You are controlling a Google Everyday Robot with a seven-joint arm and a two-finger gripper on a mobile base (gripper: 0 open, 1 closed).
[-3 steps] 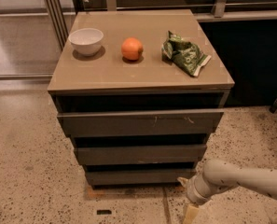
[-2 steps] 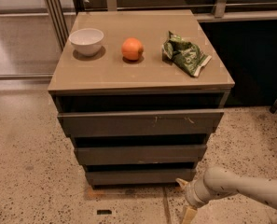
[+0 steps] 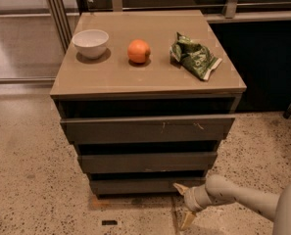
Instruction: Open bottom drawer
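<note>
The end effector [image 3: 183,203] hangs low over the speckled floor [image 3: 32,180], at the end of a pale arm [image 3: 243,197] that reaches in from the lower right. Its two fingers [image 3: 180,187] stand spread apart with nothing between them: one points up and to the left, the other slants down toward the floor.

The bottom drawer [image 3: 140,185] lies just up and to the left of the end effector. The tip of the upper finger sits at the lower right part of its front (whether it actually touches cannot be told). The drawer front is plain and dark, and it sits back under the two fronts above it.

Above the end effector comes the middle drawer [image 3: 147,162], and higher up the top drawer [image 3: 145,129], which has pale scratches on its right half. Both belong to the desk [image 3: 115,77].

On the desk's top, well above the end effector, a green snack bag [image 3: 194,57] lies almost straight up from it. An orange [image 3: 138,51] sits further left, and a white bowl [image 3: 90,43] furthest left.
</note>
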